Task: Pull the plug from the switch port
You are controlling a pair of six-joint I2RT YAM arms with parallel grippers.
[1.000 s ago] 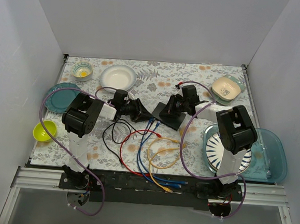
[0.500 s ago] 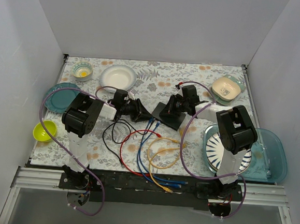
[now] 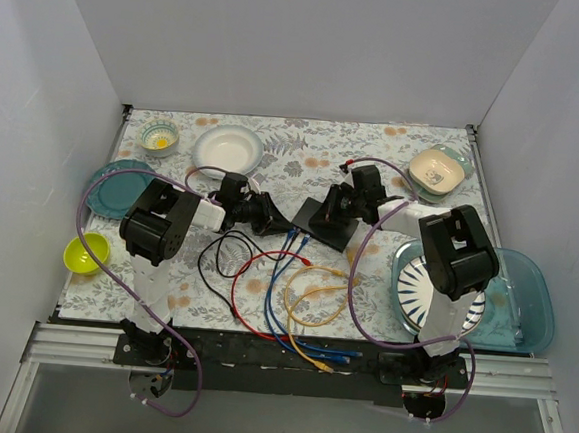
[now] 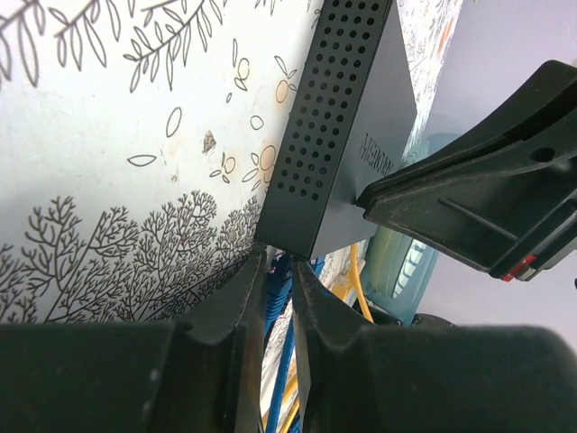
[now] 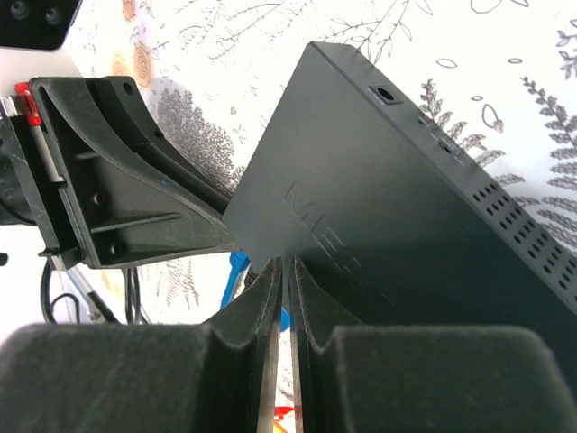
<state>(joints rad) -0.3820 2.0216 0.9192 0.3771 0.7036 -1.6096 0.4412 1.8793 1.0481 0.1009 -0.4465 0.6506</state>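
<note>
The left gripper has its jaws drawn in to a narrow slot. The blue plug fills that slot, so it looks pinched by its sides, right at the mouth of the port. Just ahead of its fingertips is the switch, its perforated side wall toward this wrist camera and its socket edge toward the gripper. The plug's blue cable runs off toward the front of the table.

The right gripper comes in from the opposite side. Its jaws are all but together with nothing visible between them, and its tips rest on the switch's flat top, near the corner closest to the left gripper. This looks like a brace. With the box pinned to the table, a tug on the plug should free the plug instead of dragging the whole switch along.

The two grippers are close, with only a corner of the switch between their tips, so there is little room sideways. The free direction for the left gripper is straight back along its own wrist line, away from the socket edge, where patterned table and cables show beside its fingers. The plug does not look withdrawn yet.
</note>
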